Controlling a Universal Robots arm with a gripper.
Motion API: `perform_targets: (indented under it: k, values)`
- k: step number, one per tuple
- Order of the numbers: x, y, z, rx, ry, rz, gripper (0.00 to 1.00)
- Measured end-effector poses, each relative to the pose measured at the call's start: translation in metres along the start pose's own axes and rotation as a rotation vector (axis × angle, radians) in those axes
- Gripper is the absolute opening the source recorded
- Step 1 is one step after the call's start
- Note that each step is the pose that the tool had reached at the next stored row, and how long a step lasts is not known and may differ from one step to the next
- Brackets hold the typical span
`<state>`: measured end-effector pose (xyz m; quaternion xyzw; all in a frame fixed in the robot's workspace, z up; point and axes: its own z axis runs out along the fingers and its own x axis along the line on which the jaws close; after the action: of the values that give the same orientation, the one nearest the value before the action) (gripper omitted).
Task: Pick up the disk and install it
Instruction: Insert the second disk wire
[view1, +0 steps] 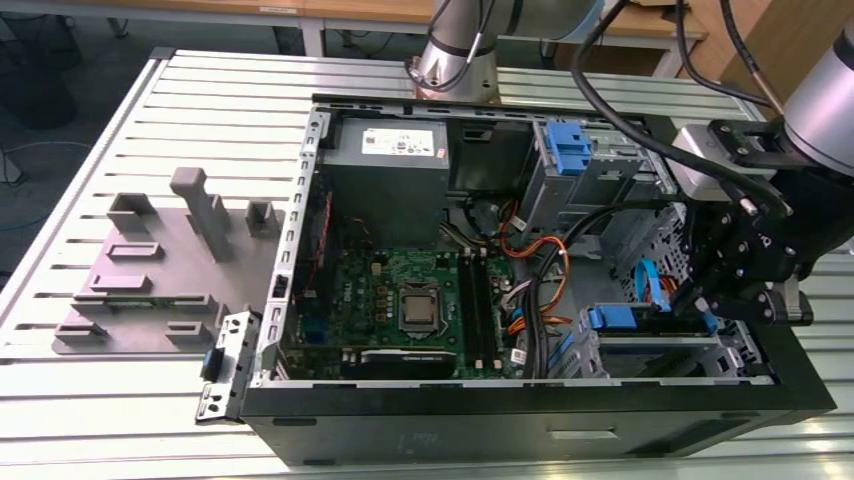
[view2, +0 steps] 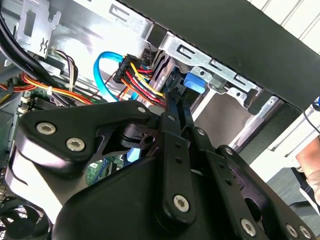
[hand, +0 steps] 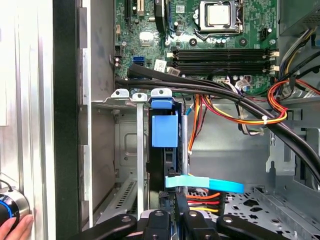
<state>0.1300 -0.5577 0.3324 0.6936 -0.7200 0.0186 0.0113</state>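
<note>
- Slatted metal surface (view1: 120, 400) carries the open computer case (view1: 534, 435).
- Jaws, drawn nearly together, seem to pinch the disk (hand: 165, 140) by its edge, likely to steer it.
- Disk stands edgewise in the drive cage (hand: 122, 150), blue rails meeting its guides.

Hand (view2: 174, 95) clamped on disk (view2: 161, 70) edge in bay (view2: 220, 67); blue tab (view2: 194, 82), wire bundle (view2: 131, 75) beside.

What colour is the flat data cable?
Flat data cable: light blue, clearest in the first wrist view.
</note>
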Motion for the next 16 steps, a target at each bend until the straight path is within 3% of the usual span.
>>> perform_targets:
  k: [16]
  values:
    - [-0.0001,0.0000,0.0028,0.0000,0.0001,0.000,0.16]
